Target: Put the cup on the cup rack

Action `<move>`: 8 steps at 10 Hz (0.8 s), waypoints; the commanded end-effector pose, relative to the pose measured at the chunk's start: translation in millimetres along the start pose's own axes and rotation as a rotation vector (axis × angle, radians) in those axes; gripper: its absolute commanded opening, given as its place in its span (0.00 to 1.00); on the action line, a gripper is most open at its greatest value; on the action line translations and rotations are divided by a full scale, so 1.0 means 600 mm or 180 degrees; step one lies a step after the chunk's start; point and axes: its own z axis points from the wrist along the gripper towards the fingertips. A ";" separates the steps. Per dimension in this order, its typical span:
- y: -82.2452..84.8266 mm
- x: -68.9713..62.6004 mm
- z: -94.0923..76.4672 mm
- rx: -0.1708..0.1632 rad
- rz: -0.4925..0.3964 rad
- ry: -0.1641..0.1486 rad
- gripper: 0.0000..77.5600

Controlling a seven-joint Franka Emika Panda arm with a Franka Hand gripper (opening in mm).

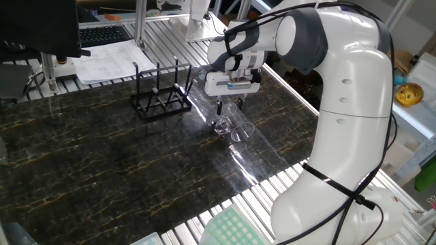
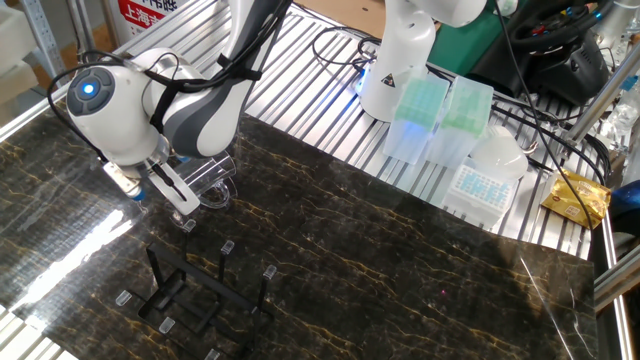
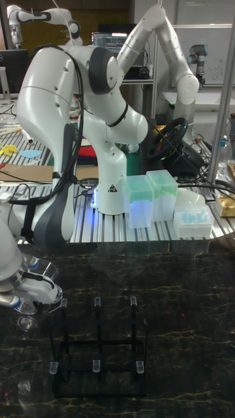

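The clear glass cup [image 1: 236, 128] lies on its side on the dark marble table, right of the black wire cup rack [image 1: 161, 101]. My gripper [image 1: 230, 107] points straight down over it. It is open, with one dark finger on each side of the cup's upper part and no visible squeeze. In the other fixed view the cup [image 2: 212, 178] shows just behind the white hand body of the gripper [image 2: 172, 188], and the cup rack [image 2: 200, 295] stands nearer the camera. The tall fixed view shows the gripper [image 3: 39, 287] at the far left and the cup rack [image 3: 98, 353] to its right.
Papers [image 1: 109, 60] and a keyboard lie behind the rack on the slatted metal bench. Green and clear pipette tip boxes [image 2: 425, 115] and another robot's base [image 2: 398, 60] stand along the far bench. A green tip box [image 1: 231, 228] sits off the table's front edge.
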 end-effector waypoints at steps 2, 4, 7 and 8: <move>-0.001 -0.001 -0.002 -0.0003 0.0012 -0.0013 0.01; 0.013 0.015 -0.097 0.0034 0.0142 0.0077 0.01; 0.022 0.012 -0.115 0.0032 0.0136 0.0108 0.01; 0.024 0.011 -0.122 0.0029 0.0124 0.0111 0.01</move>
